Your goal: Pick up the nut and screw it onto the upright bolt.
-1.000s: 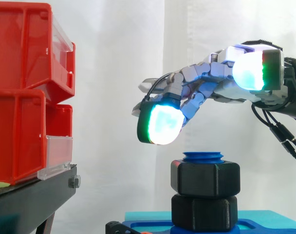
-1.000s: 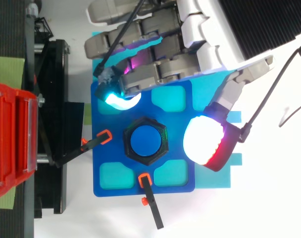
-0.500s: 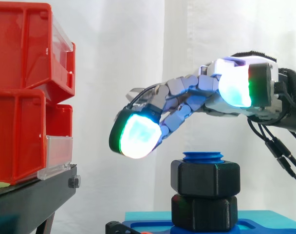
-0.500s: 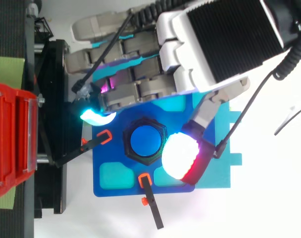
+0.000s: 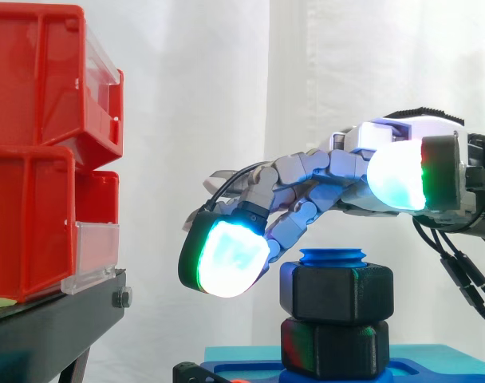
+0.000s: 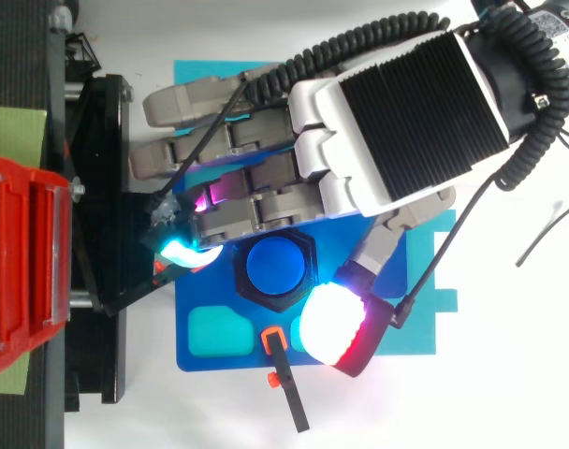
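While hovering the hand (image 5: 346, 171) just above the nut (image 5: 336, 292), fingers (image 5: 224, 259) spread, gripping nothing: looks started on the bolt (image 6: 276, 266), probably needs more turns.

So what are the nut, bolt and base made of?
Nut: probably plastic, possibly printed. It is matte black with dull, grainy flats and no metallic glint.
Bolt: likely plastic. It is a uniform matte blue with a chunky thread lip.
Base: a blue plate with a slight sheen, which looks like plastic, with teal pockets.

Stacked red bins (image 5: 35, 152), black stand (image 5: 51, 327), white curtain (image 5: 226, 80)
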Controlling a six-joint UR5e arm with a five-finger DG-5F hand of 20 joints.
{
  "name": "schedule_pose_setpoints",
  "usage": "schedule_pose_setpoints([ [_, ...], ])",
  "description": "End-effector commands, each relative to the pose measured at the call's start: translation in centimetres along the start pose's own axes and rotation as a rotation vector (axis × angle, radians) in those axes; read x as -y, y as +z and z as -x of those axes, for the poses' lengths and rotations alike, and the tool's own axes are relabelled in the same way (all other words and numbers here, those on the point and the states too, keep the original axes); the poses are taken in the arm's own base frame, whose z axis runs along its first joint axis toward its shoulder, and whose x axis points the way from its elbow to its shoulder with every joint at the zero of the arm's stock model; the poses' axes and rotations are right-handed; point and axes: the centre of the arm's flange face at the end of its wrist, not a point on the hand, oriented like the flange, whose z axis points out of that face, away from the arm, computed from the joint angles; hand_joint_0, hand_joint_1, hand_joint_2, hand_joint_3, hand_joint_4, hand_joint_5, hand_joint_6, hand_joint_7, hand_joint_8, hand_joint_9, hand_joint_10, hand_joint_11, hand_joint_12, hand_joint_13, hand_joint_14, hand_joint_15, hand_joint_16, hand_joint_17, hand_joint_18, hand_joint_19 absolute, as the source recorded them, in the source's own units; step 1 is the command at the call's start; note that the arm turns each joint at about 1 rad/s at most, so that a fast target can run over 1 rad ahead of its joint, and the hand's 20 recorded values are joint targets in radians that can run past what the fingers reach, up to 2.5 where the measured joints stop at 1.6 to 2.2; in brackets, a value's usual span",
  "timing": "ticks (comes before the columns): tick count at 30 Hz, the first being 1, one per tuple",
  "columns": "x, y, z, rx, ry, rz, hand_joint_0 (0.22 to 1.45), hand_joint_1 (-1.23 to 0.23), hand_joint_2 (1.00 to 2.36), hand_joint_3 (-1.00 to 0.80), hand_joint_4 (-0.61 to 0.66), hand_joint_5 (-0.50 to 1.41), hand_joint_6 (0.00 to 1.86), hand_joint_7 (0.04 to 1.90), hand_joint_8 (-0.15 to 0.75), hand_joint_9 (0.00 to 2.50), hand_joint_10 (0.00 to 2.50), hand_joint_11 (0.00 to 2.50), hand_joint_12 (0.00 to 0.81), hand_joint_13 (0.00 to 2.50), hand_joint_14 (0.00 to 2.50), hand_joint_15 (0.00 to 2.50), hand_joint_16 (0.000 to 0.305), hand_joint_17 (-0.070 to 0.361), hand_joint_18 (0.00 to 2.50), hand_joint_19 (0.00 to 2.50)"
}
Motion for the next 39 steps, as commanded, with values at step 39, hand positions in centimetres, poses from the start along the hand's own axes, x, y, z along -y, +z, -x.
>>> schedule_pose_setpoints([
  [39, 1.9, -1.4, 1.8, -0.009, -0.005, 0.001, 0.52, -0.12, 1.00, -0.50, 0.14, 0.05, 0.62, 1.22, 0.255, 1.20, 0.00, 0.00, 0.216, 0.70, 0.00, 0.00, 0.023, 0.051, 0.40, 0.00],
])
